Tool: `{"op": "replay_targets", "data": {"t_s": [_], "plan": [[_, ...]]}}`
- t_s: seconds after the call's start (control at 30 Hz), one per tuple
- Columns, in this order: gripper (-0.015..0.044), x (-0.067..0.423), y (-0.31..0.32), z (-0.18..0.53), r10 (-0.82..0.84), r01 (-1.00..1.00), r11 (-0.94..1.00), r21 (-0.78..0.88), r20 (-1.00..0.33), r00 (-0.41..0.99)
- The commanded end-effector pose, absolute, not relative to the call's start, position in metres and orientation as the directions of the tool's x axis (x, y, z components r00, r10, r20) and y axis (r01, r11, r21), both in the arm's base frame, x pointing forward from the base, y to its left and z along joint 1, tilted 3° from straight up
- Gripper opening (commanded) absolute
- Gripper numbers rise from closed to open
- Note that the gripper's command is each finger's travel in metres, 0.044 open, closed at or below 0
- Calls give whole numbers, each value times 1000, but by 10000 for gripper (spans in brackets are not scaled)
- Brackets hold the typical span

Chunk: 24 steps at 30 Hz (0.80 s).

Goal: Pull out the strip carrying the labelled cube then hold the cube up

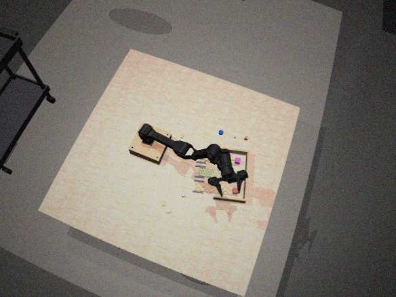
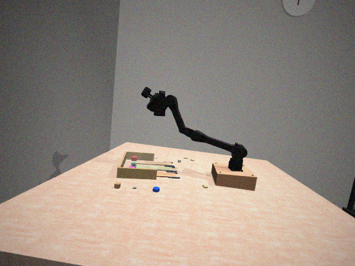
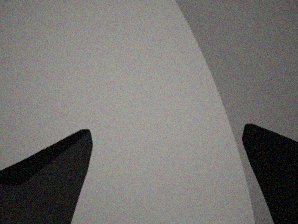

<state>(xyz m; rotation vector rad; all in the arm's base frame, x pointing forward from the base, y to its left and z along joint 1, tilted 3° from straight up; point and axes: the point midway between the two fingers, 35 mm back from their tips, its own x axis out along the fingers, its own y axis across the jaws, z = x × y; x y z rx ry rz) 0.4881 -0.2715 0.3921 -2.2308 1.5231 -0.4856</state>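
A three-sided tray (image 1: 230,200) (image 2: 137,173) holds several strips: a green dotted one (image 1: 207,172), a tan zigzag one (image 1: 211,188) and an orange-striped one (image 2: 166,174). A teal cube (image 2: 134,164) with a dark mark stands between a red cube (image 1: 235,190) (image 2: 134,158) and a magenta cube (image 1: 238,161) (image 2: 132,167). In the top view the arm hides the teal cube. The frames do not show which strip is unbroken. My gripper (image 1: 230,194) (image 3: 169,136) is open and empty, high above the tray, with its fingers facing the grey wall in the wrist view.
Dark bars lie at the strips' near ends. A blue disc (image 1: 221,132) (image 2: 156,189) and a small brown block (image 1: 246,137) (image 2: 117,185) lie outside the tray. Small yellowish pieces (image 1: 163,203) lie on the other side. The arm stands on a wooden base (image 1: 149,154) (image 2: 234,180).
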Motion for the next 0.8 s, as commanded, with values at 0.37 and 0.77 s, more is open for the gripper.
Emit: {"op": "replay_targets", "data": {"t_s": [0.37,0.77], "plan": [[400,424,-304,470,-930,-664,-368,-651,237,282],[400,252,-345,575,-867,-589,-397,-704,499,-13]]}}
